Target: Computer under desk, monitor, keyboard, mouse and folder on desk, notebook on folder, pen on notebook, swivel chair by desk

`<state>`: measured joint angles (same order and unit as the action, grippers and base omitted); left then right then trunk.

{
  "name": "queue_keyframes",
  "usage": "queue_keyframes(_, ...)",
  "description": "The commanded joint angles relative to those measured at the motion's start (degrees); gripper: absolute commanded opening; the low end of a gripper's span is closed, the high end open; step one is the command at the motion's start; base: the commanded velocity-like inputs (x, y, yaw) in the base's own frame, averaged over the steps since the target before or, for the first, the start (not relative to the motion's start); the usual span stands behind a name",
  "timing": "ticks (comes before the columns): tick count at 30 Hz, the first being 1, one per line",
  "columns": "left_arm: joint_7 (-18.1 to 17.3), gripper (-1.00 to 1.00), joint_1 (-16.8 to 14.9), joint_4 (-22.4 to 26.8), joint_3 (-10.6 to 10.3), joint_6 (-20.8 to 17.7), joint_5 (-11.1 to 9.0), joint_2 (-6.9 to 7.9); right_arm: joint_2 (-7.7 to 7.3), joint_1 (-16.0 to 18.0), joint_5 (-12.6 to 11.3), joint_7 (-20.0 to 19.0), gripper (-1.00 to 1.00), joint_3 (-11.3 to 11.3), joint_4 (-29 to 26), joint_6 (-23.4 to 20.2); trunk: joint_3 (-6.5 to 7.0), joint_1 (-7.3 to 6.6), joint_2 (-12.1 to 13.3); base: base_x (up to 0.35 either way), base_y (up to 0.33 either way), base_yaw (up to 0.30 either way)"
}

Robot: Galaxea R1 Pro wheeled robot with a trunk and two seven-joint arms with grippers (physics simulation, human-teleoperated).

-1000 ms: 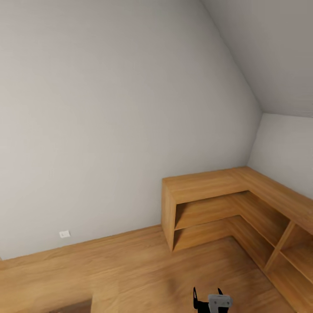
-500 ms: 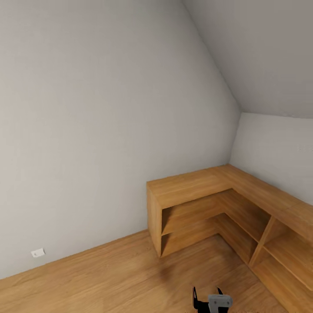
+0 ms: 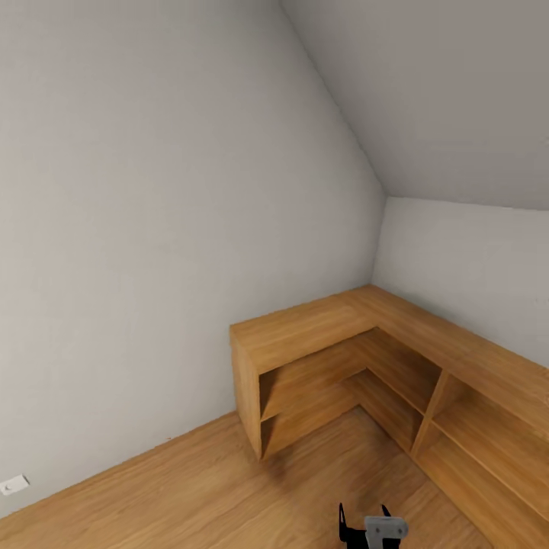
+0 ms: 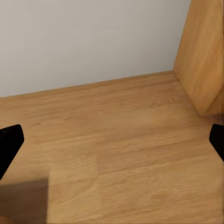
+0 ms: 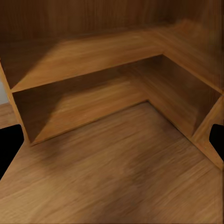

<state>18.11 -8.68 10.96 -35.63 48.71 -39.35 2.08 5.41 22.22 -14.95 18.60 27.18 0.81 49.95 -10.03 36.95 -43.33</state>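
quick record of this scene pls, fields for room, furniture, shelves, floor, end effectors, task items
room: corner with grey walls under a sloped ceiling
furniture: L-shaped wooden shelf unit in the corner
shelves: open, nothing seen on them
floor: wood planks
outlet: white, low on the wall
left end effector: open, over the floor
right end effector: open, facing the shelves
task items: none to report here

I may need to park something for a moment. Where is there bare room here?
The top of the L-shaped wooden shelf unit in the corner lies bare, its open compartments too. The wood floor between it and the left wall is free. Nothing looks crowded.
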Motion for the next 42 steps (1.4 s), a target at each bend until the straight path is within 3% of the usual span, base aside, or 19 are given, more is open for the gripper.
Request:
queue_keyframes(1,0.5,1.0,0.0,0.1,-0.5,0.1,-0.1,0.07,0.04,0.1,-0.4,0.2,1.0,0.5,0.1,0.1,-0.09,0.04,-0.1,0.312,0.007,-0.253)
queue_keyframes(9,0.5,1.0,0.0,0.0,-0.5,0.1,-0.1,0.05,0.04,0.0,-0.4,0.2,1.0,0.5,0.1,0.1,-0.09,0.04,-0.1,0.274,0.001,-0.255)
queue_keyframes(34,0.5,1.0,0.0,0.0,-0.4,0.1,-0.1,0.11,-0.13,0.1,-0.4,-2.8,1.0,0.4,0.1,-0.1,-0.09,0.04,-0.1,0.013,0.0,-0.258)
queue_keyframes(42,0.6,1.0,0.0,0.0,-0.4,0.1,-0.1,0.1,-0.11,0.1,-0.4,-2.8,1.0,0.4,0.1,-0.1,-0.12,0.04,-0.1,0.222,0.024,-0.261)
